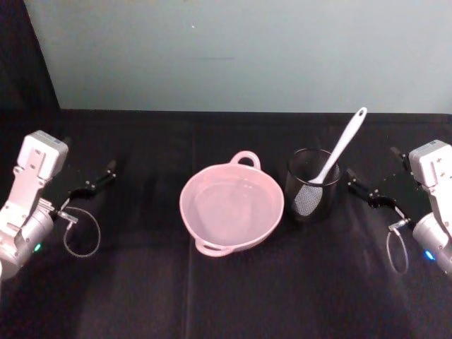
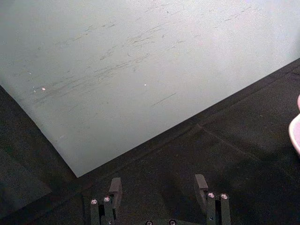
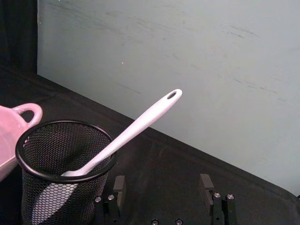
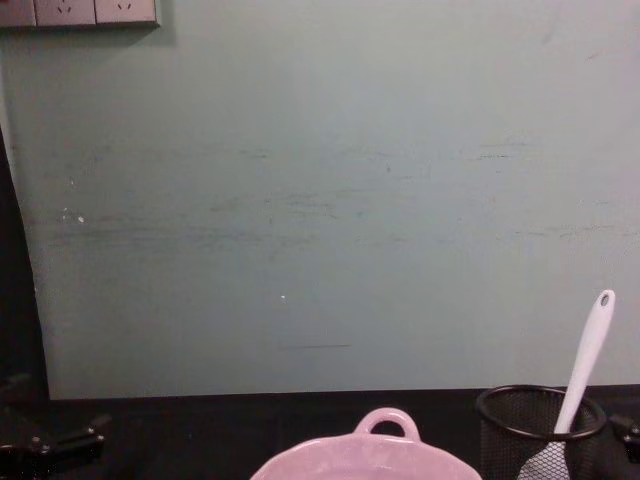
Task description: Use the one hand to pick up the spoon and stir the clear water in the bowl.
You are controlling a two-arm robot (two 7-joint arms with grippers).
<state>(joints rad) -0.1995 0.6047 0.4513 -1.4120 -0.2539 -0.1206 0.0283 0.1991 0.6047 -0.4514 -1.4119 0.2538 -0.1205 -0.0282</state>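
— Located the spoon [image 1: 343, 147]?

— Yes. Stood scoop-down in the black mesh cup [image 1: 294, 191], just to the right of the bowl [image 1: 183, 206]. Leaned with its handle up over the cup's rim, slanting off to the far right.

— And the right gripper [image 3: 161, 181]?

— Hung low just beside that cup, on its right. Jaws spread wide, nothing between them. Left gripper [image 2: 158, 181] sat far out on the left, well apart from the bowl, likewise wide open and empty.

— Judged how the spoon would handle?

— Looked like thin white plastic, so probably light, stiff and a little slick. Seemed best taken on the bare upper handle, below the small hole and well clear of the mesh. Would likely need drawing out along its own slant, to avoid snagging the scoop on the rim and tipping so light a cup.

— And the bowl?

— Appeared to hold clear water and sat level on the black cloth [image 1: 233, 296]. Glossy, so probably apt to slide if knocked while stirring.
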